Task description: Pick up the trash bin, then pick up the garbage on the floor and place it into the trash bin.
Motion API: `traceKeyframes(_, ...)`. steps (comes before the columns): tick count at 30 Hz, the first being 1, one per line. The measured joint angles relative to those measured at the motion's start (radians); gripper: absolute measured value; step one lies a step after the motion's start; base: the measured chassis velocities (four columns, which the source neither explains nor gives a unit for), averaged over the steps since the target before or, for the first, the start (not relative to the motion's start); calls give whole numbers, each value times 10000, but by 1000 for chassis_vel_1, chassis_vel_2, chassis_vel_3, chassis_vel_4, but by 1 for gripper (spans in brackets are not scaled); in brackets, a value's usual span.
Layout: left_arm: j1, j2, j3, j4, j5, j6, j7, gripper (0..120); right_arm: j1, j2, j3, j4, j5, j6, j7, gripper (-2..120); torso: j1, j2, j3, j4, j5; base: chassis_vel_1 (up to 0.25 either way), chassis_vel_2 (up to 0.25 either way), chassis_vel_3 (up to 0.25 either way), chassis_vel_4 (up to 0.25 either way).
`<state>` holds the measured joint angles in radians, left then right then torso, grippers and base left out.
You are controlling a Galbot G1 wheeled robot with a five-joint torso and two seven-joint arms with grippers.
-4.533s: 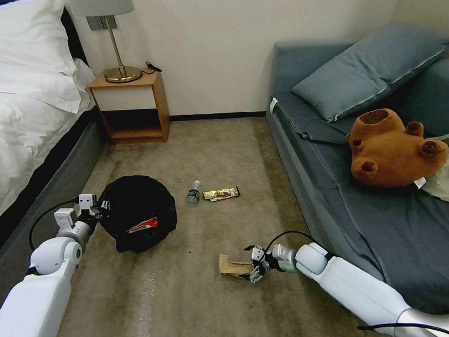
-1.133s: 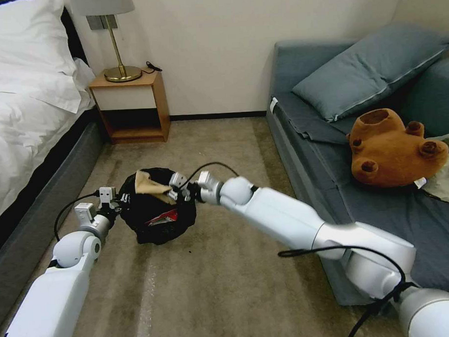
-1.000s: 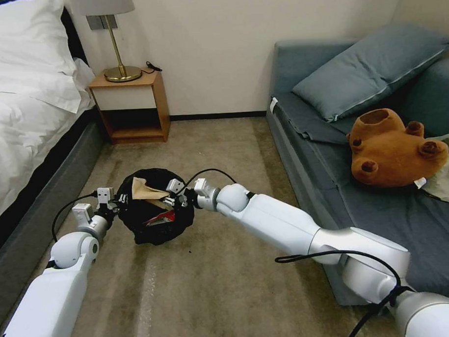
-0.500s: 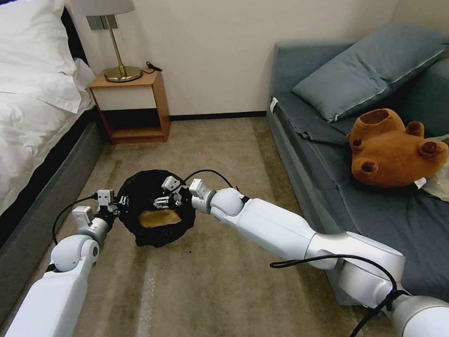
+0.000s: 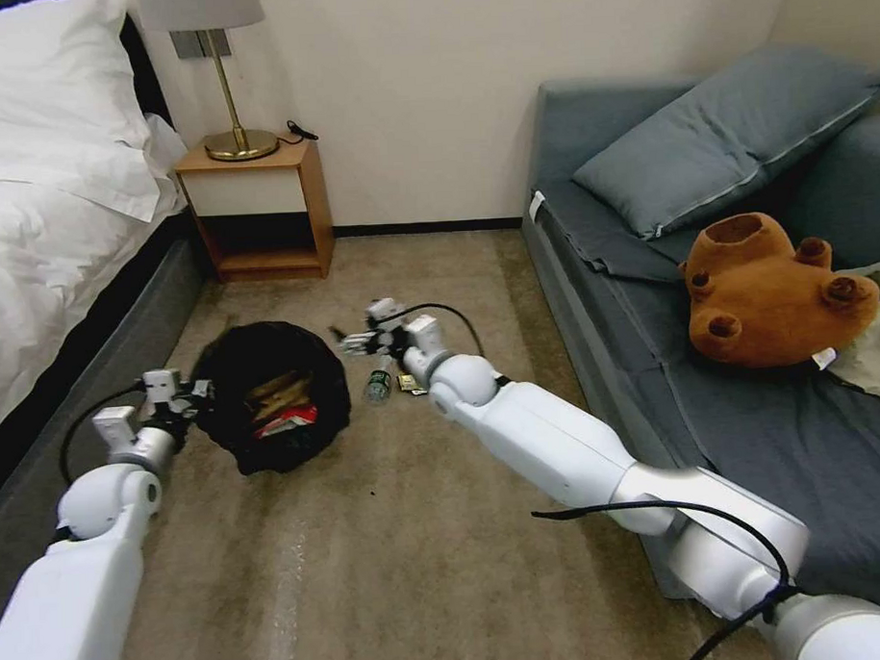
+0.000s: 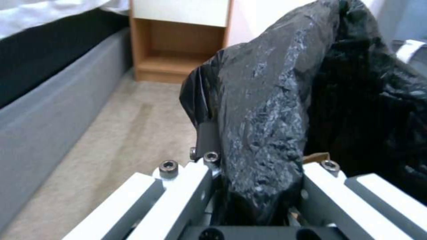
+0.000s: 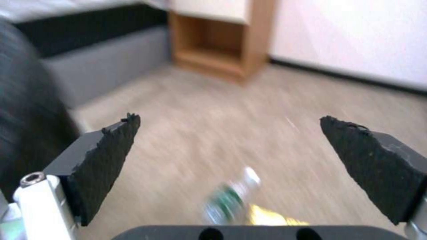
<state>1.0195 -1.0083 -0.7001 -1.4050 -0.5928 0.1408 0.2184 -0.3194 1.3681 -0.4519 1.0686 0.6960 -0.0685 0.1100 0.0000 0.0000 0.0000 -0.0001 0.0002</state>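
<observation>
No writing is legible on any wrapper or label. The left gripper [image 5: 194,390] is clamping the rim of the small round trash bin lined with a glossy black plastic bag [image 5: 269,394], holding it above the carpet beside the bed; the left wrist view is showing the crinkled bag [image 6: 276,100] pinched between its fingers [image 6: 204,156]. Inside the bin, the brown paper bag [image 5: 274,389] and the red-and-white snack packet [image 5: 287,419] are lying together. The right gripper [image 5: 349,341] is hanging with its fingers spread wide and empty, well above the small clear bottle with a green label [image 5: 377,384] and the gold-brown snack bar wrapper [image 5: 408,382], both lying on the floor; the right wrist view is framing the bottle [image 7: 229,198] and wrapper [image 7: 267,216] between its dark pads [image 7: 100,156].
</observation>
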Motion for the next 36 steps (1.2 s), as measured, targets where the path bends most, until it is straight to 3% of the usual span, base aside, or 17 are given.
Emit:
traceKeyframes(6, 240, 327, -672, 685, -183, -262, 315, 4, -1634, -872, 1111, 386, -382, -724, 692, 100, 0, 0, 0, -1, -2, 0, 0, 0, 0)
traceKeyframes(12, 319, 593, -894, 943, -410, -316, 367, 4, -2450, -1209, 1619, 709, -767, -1008, 886, 100, 0, 0, 0, 2, -1, 0, 0, 0, 0)
traceKeyframes(36, 238, 1056, -757, 950, -723, -250, 347, 4, -2886, -1004, 1849, 875, -696, -1293, 923, 100, -1, 0, 0, 1, -2, 0, 0, 0, 0)
